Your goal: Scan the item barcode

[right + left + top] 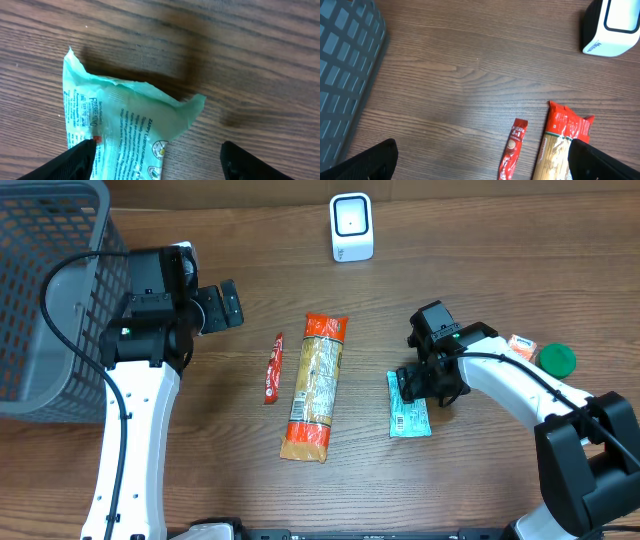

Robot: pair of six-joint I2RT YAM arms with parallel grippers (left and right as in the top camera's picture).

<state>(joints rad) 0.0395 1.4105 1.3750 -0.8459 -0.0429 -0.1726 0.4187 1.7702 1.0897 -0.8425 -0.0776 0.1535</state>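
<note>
Overhead, right claw: spread open over the far end of the mint-green crinkled plastic packet, which lies flat on the wooden surface, probably set down for a better grip.
Overhead, scanner: white box scanner is well ahead of the claw.
Left wrist: left claw is wide open and empty, waiting out of the way.
Right wrist: the packet lies loose between the fingers, unpinched.
</note>
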